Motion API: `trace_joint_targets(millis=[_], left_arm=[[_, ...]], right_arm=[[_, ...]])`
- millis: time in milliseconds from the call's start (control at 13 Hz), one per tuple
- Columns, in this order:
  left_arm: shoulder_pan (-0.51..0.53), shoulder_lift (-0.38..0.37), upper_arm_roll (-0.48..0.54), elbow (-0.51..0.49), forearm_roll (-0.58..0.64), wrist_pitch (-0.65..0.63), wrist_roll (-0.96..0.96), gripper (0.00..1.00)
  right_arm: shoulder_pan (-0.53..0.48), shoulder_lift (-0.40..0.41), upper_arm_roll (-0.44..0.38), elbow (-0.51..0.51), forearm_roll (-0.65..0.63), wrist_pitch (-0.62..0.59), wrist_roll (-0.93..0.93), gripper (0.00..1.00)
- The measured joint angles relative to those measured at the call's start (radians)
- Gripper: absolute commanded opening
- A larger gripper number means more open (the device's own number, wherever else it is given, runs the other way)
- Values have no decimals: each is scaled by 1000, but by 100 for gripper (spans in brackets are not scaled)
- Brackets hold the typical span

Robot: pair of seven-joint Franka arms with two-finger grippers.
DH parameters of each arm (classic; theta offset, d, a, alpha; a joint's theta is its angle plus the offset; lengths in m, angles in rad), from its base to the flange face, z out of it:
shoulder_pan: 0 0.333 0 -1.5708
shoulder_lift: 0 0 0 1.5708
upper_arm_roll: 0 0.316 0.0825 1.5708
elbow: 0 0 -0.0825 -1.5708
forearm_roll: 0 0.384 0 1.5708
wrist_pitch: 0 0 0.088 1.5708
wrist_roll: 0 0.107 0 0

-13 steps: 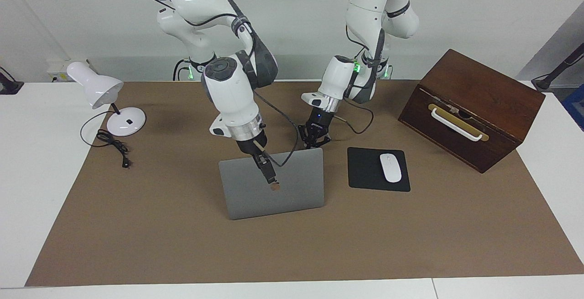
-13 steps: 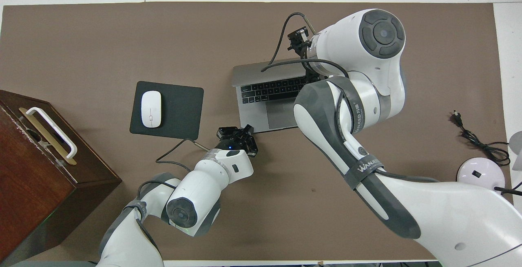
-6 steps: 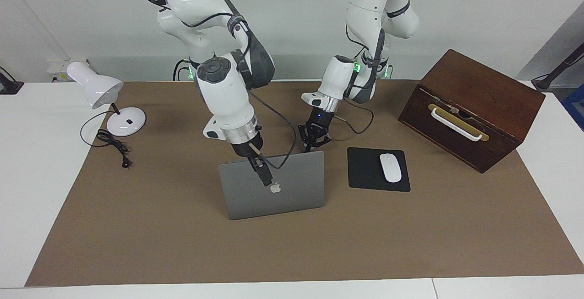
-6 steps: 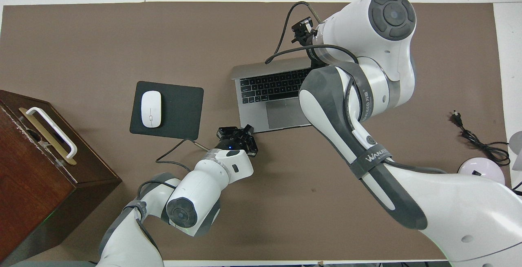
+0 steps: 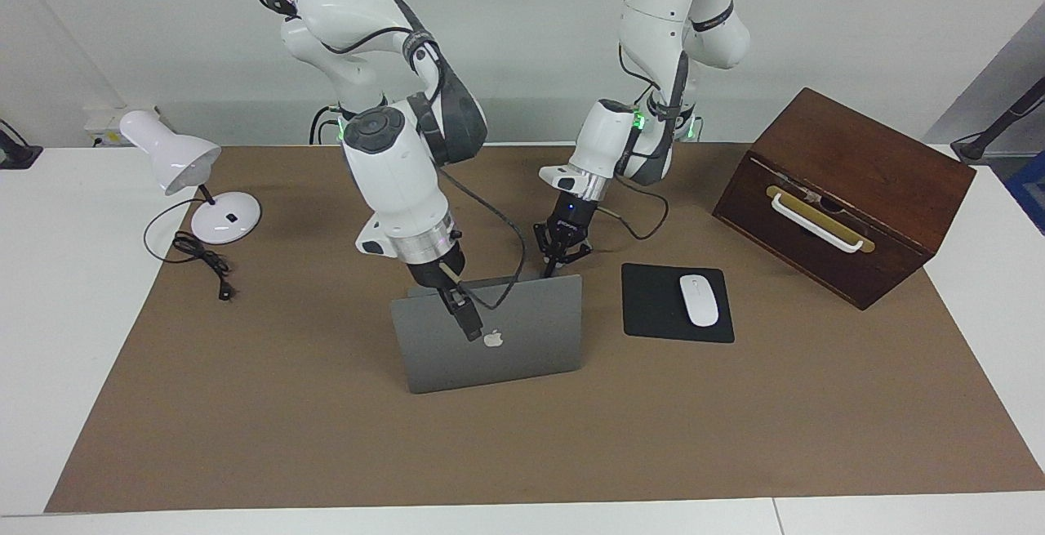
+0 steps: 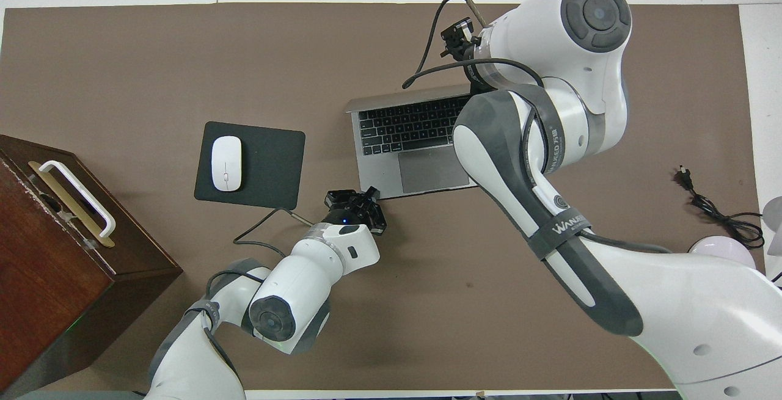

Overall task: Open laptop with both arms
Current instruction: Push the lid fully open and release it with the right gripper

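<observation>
One open laptop, two arms, one mouse

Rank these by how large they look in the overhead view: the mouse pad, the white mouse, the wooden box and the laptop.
1. wooden box, though partly cut off by the picture's edge
2. laptop, partly covered by the right arm
3. mouse pad
4. white mouse
</observation>
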Motion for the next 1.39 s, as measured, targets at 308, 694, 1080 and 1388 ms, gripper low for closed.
trace_joint_targets(millis=[308, 694, 1080, 1388], left_arm=[[0, 0, 0, 0, 0, 0, 0, 0], [0, 0, 0, 0, 0, 0, 0, 0], [0, 0, 0, 0, 0, 0, 0, 0], [0, 0, 0, 0, 0, 0, 0, 0]], right_arm=[[-5, 36, -1, 58, 0, -24, -16, 91], [-14, 104, -1, 141, 0, -25, -45, 91], [-14, 120, -1, 170, 0, -63, -46, 91], [-19, 113, 0, 198, 0, -169, -72, 91]])
